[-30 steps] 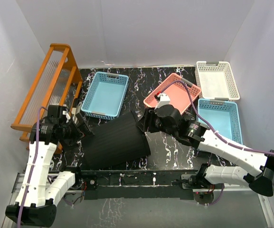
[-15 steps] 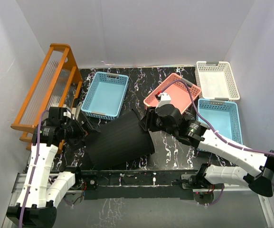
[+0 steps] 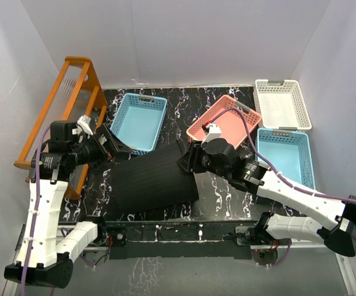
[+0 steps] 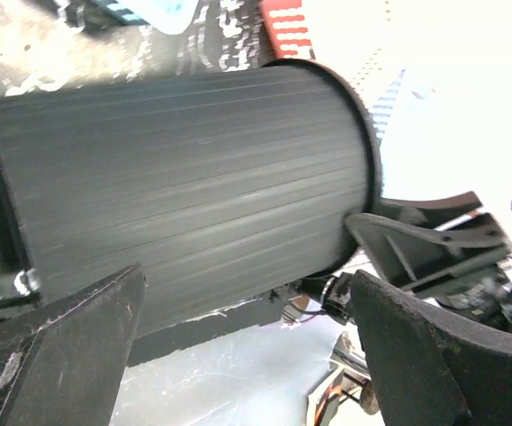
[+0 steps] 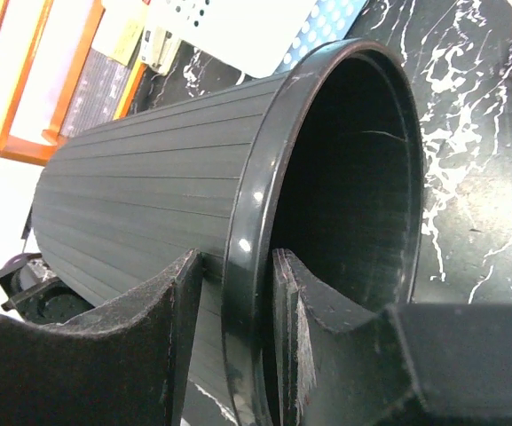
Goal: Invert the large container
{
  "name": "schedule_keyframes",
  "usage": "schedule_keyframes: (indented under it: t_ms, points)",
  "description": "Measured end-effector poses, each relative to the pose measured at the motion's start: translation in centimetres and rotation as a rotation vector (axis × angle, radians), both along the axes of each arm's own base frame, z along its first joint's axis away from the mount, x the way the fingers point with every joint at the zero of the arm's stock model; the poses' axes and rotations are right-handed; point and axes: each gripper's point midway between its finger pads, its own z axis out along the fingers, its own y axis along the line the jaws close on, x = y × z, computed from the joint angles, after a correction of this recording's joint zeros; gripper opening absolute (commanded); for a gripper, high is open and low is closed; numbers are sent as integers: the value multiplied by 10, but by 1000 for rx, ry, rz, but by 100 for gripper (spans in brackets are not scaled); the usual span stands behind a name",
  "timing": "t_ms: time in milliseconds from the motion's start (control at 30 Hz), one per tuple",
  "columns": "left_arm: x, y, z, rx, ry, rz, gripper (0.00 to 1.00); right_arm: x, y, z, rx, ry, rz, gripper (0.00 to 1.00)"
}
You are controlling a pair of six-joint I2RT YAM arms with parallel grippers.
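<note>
**Top external view.** The black bucket (image 3: 156, 182) lies on its side on the marbled table (image 3: 227, 197), in the near middle. Its mouth faces 3 o'clock and its base faces 9 o'clock. My right gripper (image 3: 187, 161) sits at the mouth, at the upper edge of the rim, and is closed onto it. My left gripper (image 3: 108, 145) stands at 10 o'clock of the bucket, near the base end, with the jaws spread wide; contact cannot be judged from here. An orange rack (image 3: 66, 102) runs along the left side. A blue basket (image 3: 137, 123) lies at 12 o'clock of the bucket and a pink basket (image 3: 224, 120) at 1 o'clock. A second blue basket (image 3: 285, 154) lies at 3 o'clock, with a white basket (image 3: 281, 103) just beyond it.

**Left wrist view.** The ribbed side of the bucket (image 4: 185, 177) fills the frame, lying crosswise, rim at 3 o'clock. My left gripper (image 4: 247, 275) is fully spread, holding nothing. Both jaws are short of the wall.

**Right wrist view.** My right gripper (image 5: 238, 293) pinches the bucket's rim (image 5: 247, 222). One jaw is outside against the ribbed wall. The other is inside the dark mouth. The grip is narrow and holds the rim.
</note>
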Motion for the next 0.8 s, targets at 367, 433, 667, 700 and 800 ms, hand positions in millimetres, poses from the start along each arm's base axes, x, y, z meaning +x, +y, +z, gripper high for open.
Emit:
schedule_keyframes:
  t_ms: [367,433,667,700,800]
  points:
    - [11,-14,27,-48,-79,-104,99,-14,3,-2,100,38,21,38]
    - [13,-5,22,9,-57,-79,99,-13,2,-3,100,40,18,42]
    - [-2,19,-24,140,94,-3,99,-11,-7,-3,41,35,-7,51]
    - [-4,21,-30,150,110,7,99,-11,-9,-3,22,31,-9,51]
    - [-12,26,-42,175,142,33,99,-9,-17,0,-41,13,-13,49]
